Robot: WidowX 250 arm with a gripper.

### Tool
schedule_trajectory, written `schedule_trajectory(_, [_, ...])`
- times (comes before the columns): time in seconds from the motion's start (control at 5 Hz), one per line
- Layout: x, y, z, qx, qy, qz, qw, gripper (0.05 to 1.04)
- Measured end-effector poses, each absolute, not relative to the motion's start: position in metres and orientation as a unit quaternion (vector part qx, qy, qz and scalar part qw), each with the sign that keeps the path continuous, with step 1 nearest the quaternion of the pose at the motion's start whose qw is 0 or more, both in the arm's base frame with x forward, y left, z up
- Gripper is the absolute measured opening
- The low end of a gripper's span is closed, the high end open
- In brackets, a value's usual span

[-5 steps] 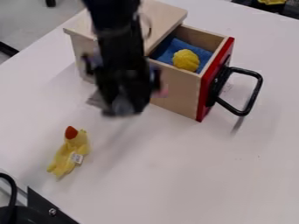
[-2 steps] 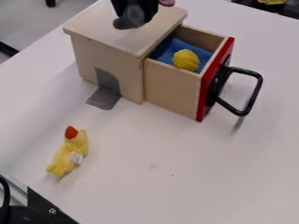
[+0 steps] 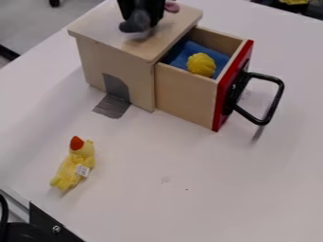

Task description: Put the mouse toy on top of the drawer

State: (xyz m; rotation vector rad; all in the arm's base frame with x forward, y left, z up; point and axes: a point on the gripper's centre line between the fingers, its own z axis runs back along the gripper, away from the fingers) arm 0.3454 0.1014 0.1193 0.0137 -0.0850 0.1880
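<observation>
Holds a grey, soft-looking mouse toy [image 3: 134, 24] in a black two-finger gripper [image 3: 142, 13], apparently closed on the upper part of the toy, with a small pink part [image 3: 172, 6] showing at one side. Hangs low over the flat tan wooden top [image 3: 104, 30] of a box-shaped cabinet; impossible to tell contact from a slight gap.

Likely to handle as light, pliable fabric, neither fragile nor especially slippery, and prone to squash or sag. Best taken by the thick middle of the body, with modest pressure, rather than by a thin pink part. Calls next for lowering onto the wood, then a gentle release, well inside the edges to guard against a roll or a snag.

Beside the top, pulled out from the cabinet: an open wooden drawer with a red front [image 3: 225, 94] and black looped handle [image 3: 276, 101], containing blue cloth [image 3: 217, 56] and a lumpy yellow object [image 3: 200, 64]. Farther out, on the white table [image 3: 221, 189]: a yellow plush bird with a red-orange tip [image 3: 74, 163], lying well apart.
</observation>
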Motion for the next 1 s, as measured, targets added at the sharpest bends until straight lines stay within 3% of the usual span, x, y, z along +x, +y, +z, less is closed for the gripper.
schedule_trajectory(0.2, [0.348, 0.11, 0.114, -0.005, -0.029, 0.099, 0.995, 0.879])
schedule_trajectory(0.4, [0.344, 0.113, 0.113, -0.009, -0.017, 0.095, 0.995, 1.003])
schedule_trajectory(0.8, [0.339, 0.103, 0.166, -0.027, -0.044, 0.062, 0.997, 0.998])
schedule_trajectory(1.0, [0.329, 0.095, 0.192, -0.019, -0.066, 0.038, 0.997, 0.998])
